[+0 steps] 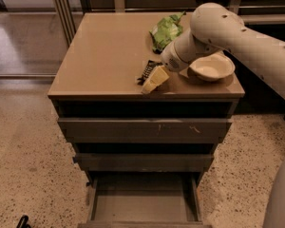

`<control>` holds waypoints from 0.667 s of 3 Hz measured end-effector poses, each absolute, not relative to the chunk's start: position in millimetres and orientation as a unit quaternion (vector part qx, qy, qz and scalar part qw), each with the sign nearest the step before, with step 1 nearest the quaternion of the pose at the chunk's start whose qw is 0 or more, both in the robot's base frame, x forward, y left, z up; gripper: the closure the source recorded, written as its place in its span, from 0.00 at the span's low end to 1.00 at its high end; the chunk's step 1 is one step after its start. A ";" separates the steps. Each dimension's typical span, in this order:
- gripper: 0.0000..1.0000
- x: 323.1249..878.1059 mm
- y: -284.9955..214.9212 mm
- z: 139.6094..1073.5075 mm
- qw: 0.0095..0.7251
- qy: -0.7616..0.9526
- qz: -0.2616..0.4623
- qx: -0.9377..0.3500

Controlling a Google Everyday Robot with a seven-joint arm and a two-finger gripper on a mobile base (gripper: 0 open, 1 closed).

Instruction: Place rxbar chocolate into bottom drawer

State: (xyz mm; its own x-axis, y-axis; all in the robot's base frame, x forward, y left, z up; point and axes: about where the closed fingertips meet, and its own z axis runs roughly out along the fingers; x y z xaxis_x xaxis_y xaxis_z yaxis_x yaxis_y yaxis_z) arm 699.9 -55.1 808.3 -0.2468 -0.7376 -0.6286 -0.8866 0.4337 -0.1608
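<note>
The rxbar chocolate (147, 70), a small black wrapper with white lettering, lies on the cabinet top (104, 56) near the front edge. My gripper (153, 81) is low over the bar's right side and covers part of it. The bottom drawer (143, 205) is pulled open below, a wide shallow tray with nothing showing inside.
A wrinkly green bag (165, 31) lies at the back of the cabinet top. A cream bowl (212, 67) stands just right of my wrist. The two upper drawers (142, 129) are closed. Speckled floor surrounds the cabinet; glass panels stand at the far left.
</note>
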 end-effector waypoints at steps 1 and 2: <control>0.42 699.9 -55.1 808.3 0.326 0.781 0.114 -0.520; 0.65 699.9 -55.1 808.3 0.326 0.781 0.114 -0.520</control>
